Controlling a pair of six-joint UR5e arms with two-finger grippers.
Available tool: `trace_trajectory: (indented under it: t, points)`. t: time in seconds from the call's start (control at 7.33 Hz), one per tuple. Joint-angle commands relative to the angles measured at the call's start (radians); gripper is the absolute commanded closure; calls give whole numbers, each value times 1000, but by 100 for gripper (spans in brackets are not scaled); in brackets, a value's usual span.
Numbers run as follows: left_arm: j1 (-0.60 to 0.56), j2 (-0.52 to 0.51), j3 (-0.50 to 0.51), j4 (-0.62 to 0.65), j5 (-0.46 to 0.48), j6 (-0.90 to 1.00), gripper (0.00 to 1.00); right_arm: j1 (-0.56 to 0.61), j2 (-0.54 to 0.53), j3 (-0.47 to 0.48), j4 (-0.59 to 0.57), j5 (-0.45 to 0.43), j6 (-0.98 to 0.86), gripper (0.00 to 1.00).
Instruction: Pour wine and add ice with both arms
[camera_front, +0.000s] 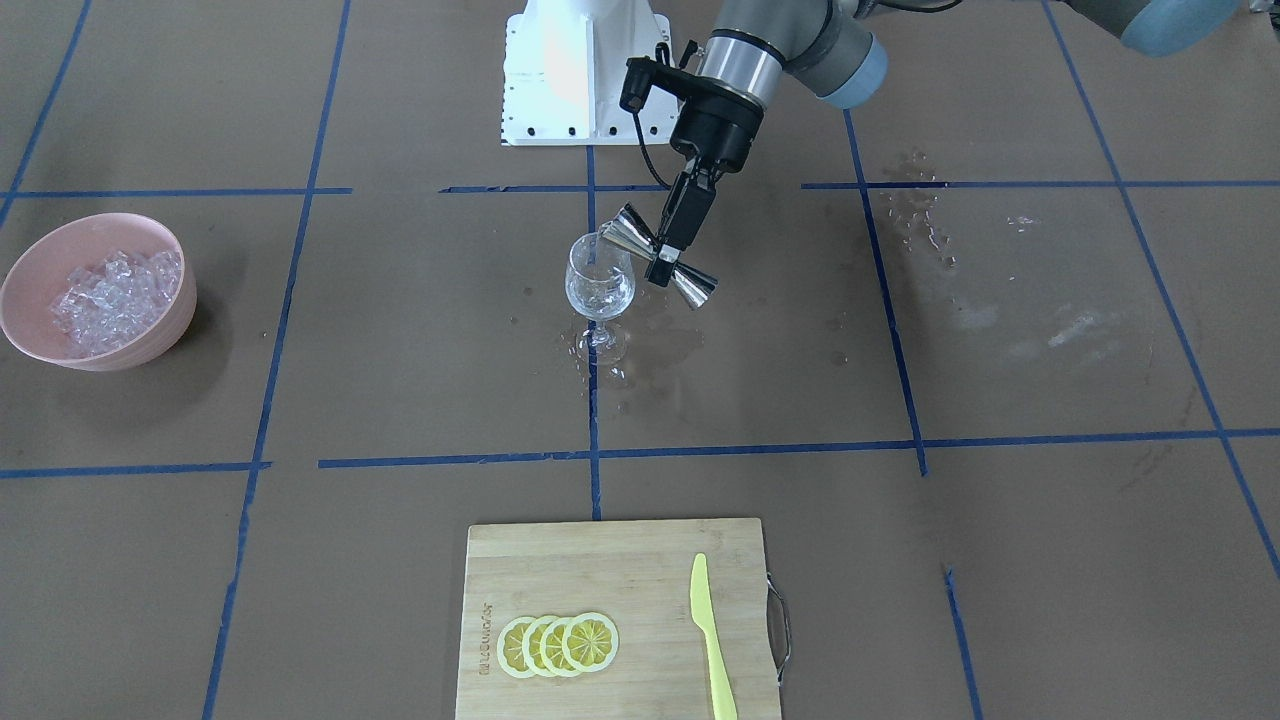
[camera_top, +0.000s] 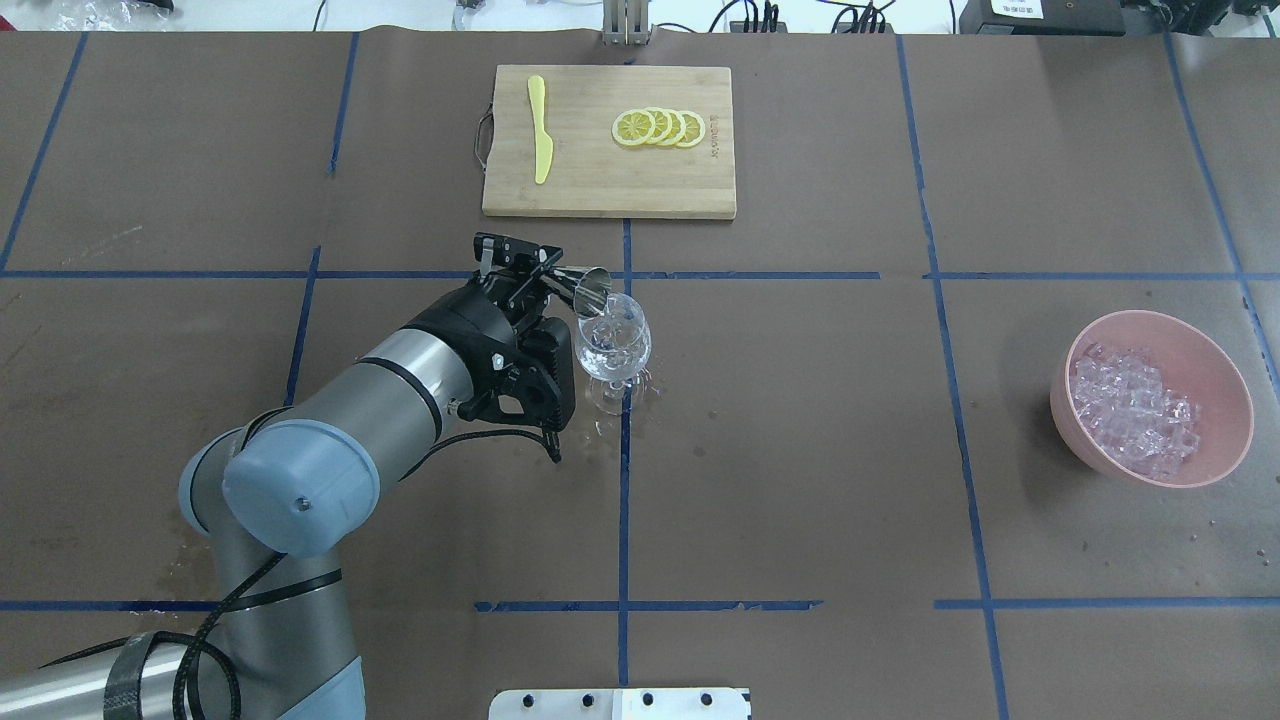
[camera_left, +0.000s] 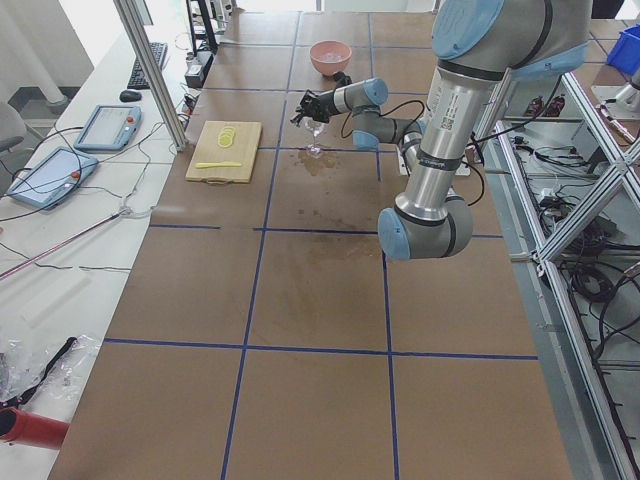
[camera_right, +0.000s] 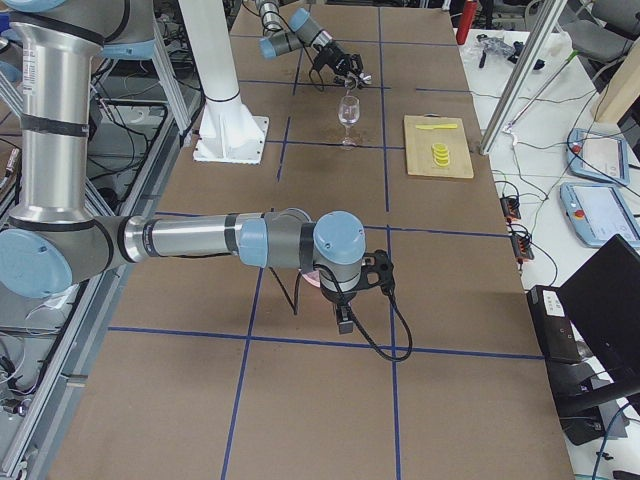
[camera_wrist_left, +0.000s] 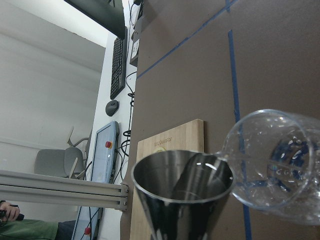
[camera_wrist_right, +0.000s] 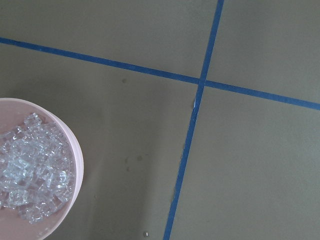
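Clear wine low in upright glass, ice cubes piled in bowl

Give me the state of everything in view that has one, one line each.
left gripper, shut on the jigger.
jigger, tilted, mouth at the rim of the wine glass.
wine glass, upright, wet inside, puddle around its foot.
bowl, upright, holds a heap of ice.
lemon slices, overlapping in a row on the cutting board.
knife, flat on the board.
right gripper, above the bowl, open or shut cannot be told.
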Motion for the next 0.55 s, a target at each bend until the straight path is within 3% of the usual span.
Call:
trace_trajectory:
  t: [0.0, 0.41]
  points:
    - [1, -17, -9, 43, 48, 111, 100, 5, 0, -1, 0, 0, 2, 0]
    - [3, -40, -10, 89, 61, 137, 100, 16, -14, 2, 1, 2, 0, 0]
